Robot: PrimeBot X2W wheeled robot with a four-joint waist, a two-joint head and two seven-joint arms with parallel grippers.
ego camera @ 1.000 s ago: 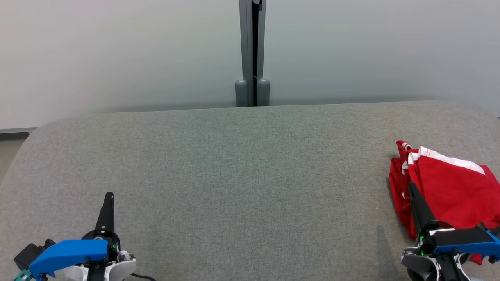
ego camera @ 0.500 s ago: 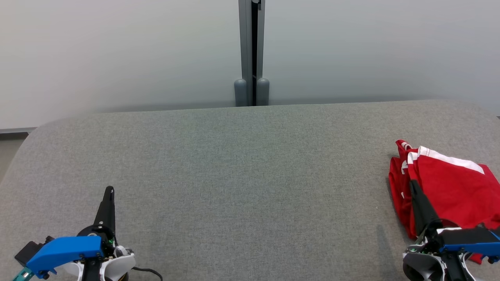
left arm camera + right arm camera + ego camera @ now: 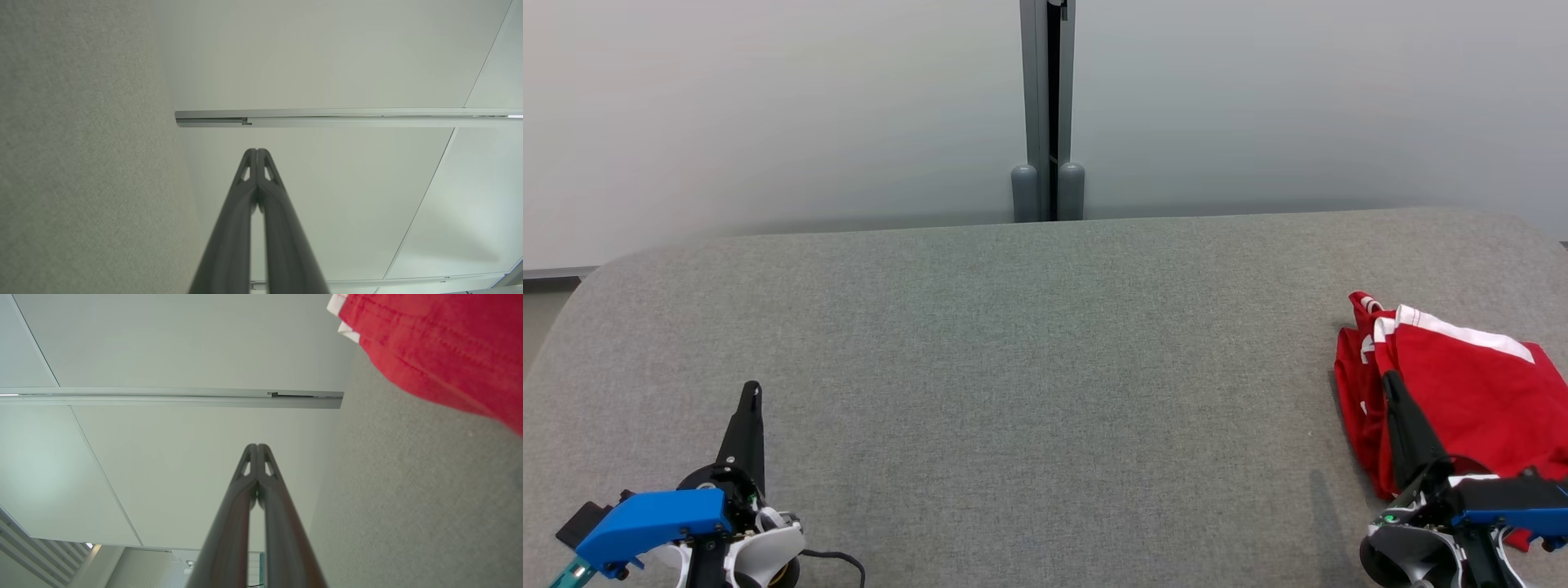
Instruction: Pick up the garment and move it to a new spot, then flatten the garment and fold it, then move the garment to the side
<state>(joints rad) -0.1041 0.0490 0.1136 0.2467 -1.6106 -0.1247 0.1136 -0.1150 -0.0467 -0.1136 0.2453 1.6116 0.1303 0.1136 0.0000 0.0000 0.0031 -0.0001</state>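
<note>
**Folded red garment at the right edge, both end effectors shut and empty**

The red garment (image 3: pixel 1462 392), trimmed in white, lies in a compact folded bundle at the far right of the grey fabric-covered surface (image 3: pixel 1045 343), part of it running past the right border of the head view. The right end effector (image 3: pixel 1388 377) sits at the lower right with its two dark fingers pressed together tip to tip, gripping nothing. In the head view its fingers cross in front of the garment's left side, while the right wrist view shows bare grey fabric between the fingers and the red cloth, which hangs in that view's upper right corner. The left end effector (image 3: pixel 752 390) is at the lower left, well apart from the garment, its fingers likewise closed flat against each other and empty, pointing toward the back of the surface. Behind the surface stands a pale wall with a grey vertical post (image 3: pixel 1048 106) at its centre
</note>
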